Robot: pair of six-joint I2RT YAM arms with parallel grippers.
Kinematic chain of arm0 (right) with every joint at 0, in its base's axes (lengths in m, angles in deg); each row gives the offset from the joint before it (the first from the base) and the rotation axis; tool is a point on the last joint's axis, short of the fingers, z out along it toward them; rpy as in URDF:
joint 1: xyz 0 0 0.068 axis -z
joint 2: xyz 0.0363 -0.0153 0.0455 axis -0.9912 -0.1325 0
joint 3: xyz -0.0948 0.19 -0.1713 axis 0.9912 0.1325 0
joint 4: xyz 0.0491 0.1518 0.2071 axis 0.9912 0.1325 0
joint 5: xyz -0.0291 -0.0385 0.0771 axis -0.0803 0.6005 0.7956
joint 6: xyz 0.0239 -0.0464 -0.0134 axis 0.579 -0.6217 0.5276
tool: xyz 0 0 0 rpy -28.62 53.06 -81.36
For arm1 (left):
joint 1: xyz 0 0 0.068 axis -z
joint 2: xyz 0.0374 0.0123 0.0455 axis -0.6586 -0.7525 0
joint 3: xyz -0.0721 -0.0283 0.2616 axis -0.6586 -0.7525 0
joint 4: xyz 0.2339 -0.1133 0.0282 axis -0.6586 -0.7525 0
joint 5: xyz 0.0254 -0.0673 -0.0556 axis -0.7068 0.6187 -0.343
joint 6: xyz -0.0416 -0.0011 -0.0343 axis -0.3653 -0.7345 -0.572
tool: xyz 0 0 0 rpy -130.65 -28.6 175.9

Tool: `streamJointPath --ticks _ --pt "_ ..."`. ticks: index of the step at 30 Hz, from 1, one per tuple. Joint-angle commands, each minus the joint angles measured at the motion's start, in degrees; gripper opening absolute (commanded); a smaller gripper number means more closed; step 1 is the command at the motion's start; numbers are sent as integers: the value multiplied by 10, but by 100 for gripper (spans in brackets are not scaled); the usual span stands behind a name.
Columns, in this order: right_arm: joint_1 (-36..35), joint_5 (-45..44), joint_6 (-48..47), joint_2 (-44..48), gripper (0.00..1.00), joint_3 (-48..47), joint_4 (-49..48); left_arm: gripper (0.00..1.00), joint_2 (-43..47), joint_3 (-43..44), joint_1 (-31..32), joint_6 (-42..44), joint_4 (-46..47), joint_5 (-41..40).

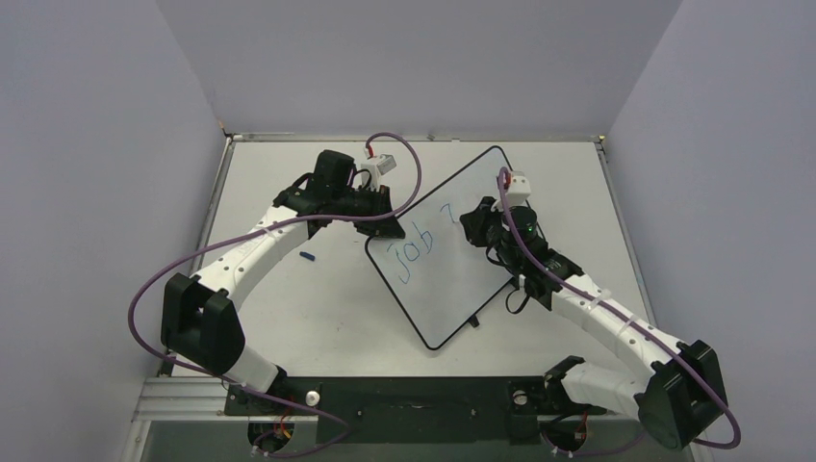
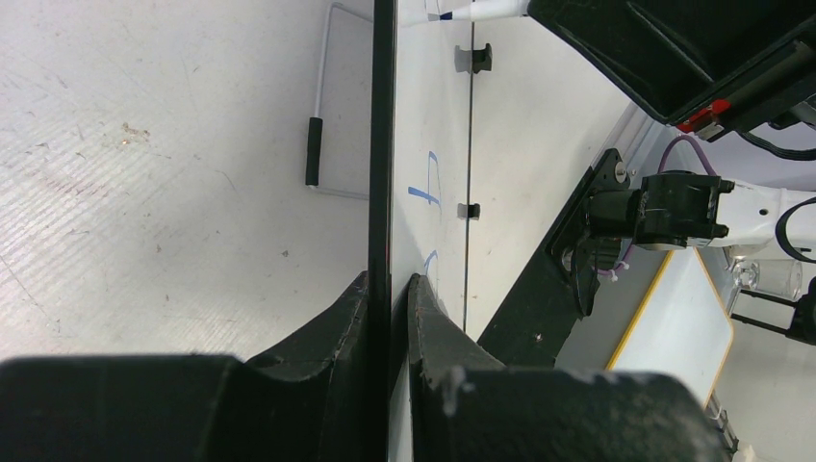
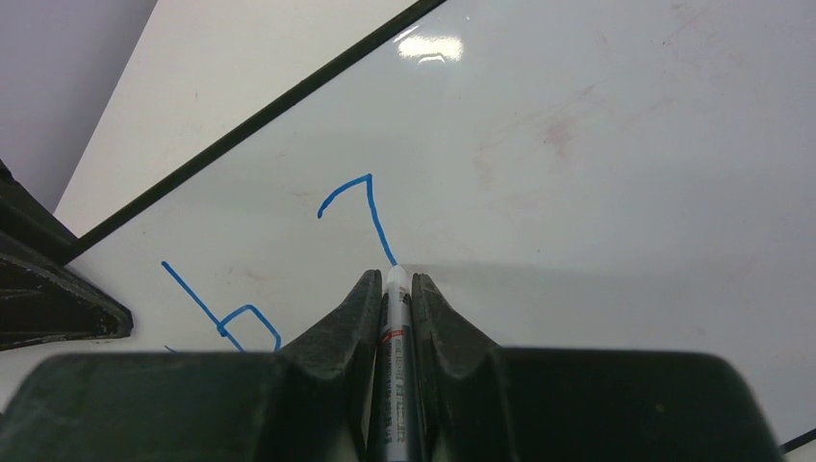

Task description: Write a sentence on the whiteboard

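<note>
The whiteboard (image 1: 452,279) lies turned like a diamond in the middle of the table. Blue lettering (image 1: 414,252) on it reads "Job" followed by one hooked stroke (image 3: 358,207). My left gripper (image 1: 382,227) is shut on the board's left black edge (image 2: 382,144), one finger on each face. My right gripper (image 1: 478,223) is shut on a grey marker (image 3: 395,356). The marker's tip touches the board at the foot of the hooked stroke. The board's white face fills the right wrist view (image 3: 597,173).
A small blue marker cap (image 1: 308,256) lies on the table left of the board. The table's back edge and the walls stand close behind. The board's wire stand (image 2: 322,106) shows under it in the left wrist view.
</note>
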Motion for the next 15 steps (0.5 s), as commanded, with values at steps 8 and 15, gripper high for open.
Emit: streamJointPath --ticks 8,15 --pt "3 -34 -17 8 0 -6 35 0 20 -12 3 57 -44 -78" --pt "9 -44 -24 -12 0 -30 34 0 19 -14 3 55 -39 -75"
